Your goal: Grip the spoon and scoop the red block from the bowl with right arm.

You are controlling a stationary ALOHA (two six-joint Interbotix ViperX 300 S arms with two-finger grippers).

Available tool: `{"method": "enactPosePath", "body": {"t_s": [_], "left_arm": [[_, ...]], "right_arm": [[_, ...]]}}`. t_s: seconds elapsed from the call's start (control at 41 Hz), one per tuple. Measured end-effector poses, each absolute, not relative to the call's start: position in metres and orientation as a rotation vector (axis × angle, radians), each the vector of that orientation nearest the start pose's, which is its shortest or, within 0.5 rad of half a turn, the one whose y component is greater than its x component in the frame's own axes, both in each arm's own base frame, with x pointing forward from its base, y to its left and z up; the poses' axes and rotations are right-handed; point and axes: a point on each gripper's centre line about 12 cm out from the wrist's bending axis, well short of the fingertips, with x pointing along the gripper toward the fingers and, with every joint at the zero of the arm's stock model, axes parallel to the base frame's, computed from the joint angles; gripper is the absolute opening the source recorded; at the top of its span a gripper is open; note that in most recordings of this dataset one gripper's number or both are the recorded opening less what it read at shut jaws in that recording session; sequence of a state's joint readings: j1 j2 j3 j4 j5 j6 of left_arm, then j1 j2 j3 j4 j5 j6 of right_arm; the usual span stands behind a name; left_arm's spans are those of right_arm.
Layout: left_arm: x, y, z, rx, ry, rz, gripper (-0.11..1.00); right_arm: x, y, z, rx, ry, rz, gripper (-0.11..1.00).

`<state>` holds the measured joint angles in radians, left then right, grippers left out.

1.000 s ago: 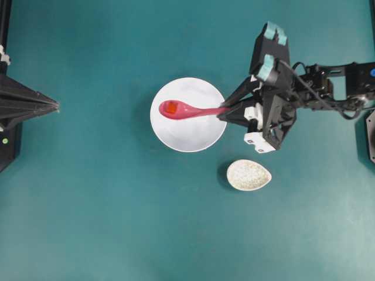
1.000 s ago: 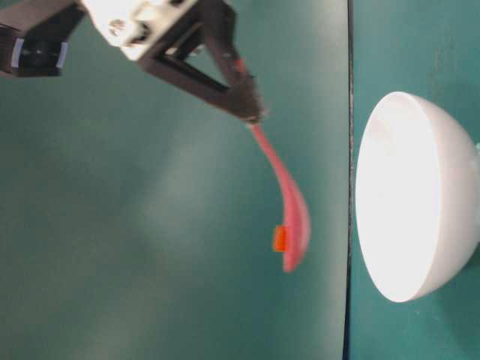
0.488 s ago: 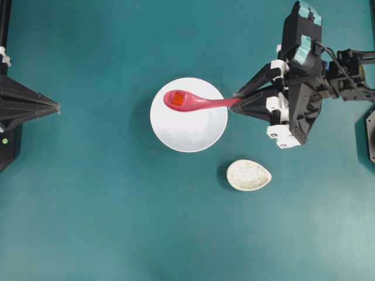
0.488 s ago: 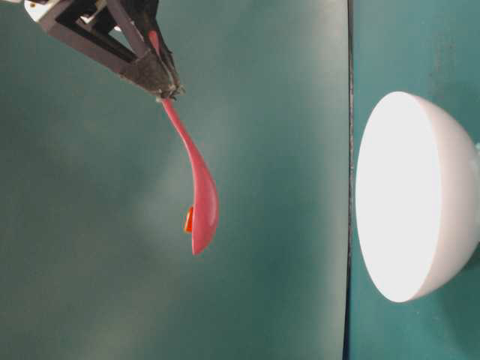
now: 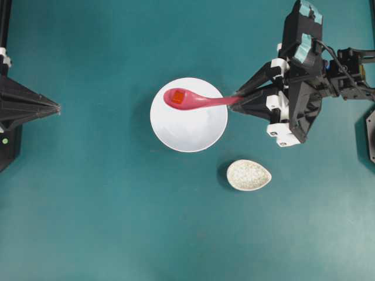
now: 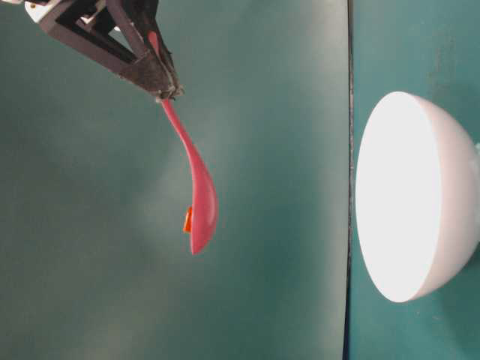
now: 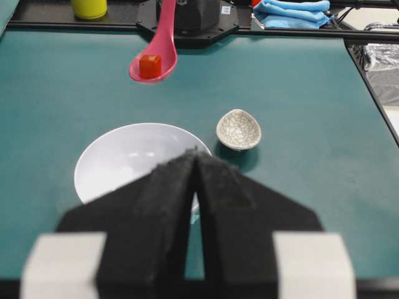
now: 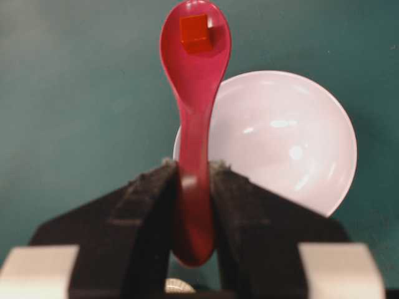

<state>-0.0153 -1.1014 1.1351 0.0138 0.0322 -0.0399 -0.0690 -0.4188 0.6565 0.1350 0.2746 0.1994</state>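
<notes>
One block, one spoon: the tiny orange-red cube [image 8: 195, 32] sat in the deep oval scoop of the glossy pink-red soup spoon [image 8: 195, 124], and it was well clear of the dish!
Step in hand: I judged the scoop as good as done, with only the carry left to settle.
Right gripper [image 8: 194, 187]: its black padded jaws were clamped on the spoon's short handle, scoop pointing away from the wrist.
Where the block was: up in the air above the large plain white round bowl [image 5: 188, 126], which looked empty inside.
Next move: in my view, a level wrist and a slow, steady hand; any tip or jolt could have rolled that cube off.
How the spoon looked: shiny, slightly curved, the cube far smaller than the scoop and lying towards its far end.
Left gripper [image 7: 194, 163]: parked at the table's edge, jaws pressed together, holding nothing.
</notes>
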Motion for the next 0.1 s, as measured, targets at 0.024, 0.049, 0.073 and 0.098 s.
{"method": "enactPosePath", "body": {"t_s": [0.024,0.049,0.073,0.098], "left_arm": [[0.1769,-0.0027,0.2982,-0.024,0.065,-0.014,0.00],[0.1769,-0.0027,0.2982,-0.024,0.065,-0.014,0.00],[0.1769,-0.0027,0.2982,-0.026,0.065,-0.014,0.00],[0.1769,-0.0027,0.2982,-0.026,0.065,-0.014,0.00]], "right_arm": [[0.3269,-0.0178,0.2978,0.349,0.497,-0.114,0.25],[0.3271,-0.0184,0.2981,0.349,0.494,-0.115,0.25],[0.3270,-0.0184,0.2978,0.349,0.492,-0.115,0.25],[0.3275,-0.0185,0.2989,0.349,0.486,-0.115,0.25]]}}
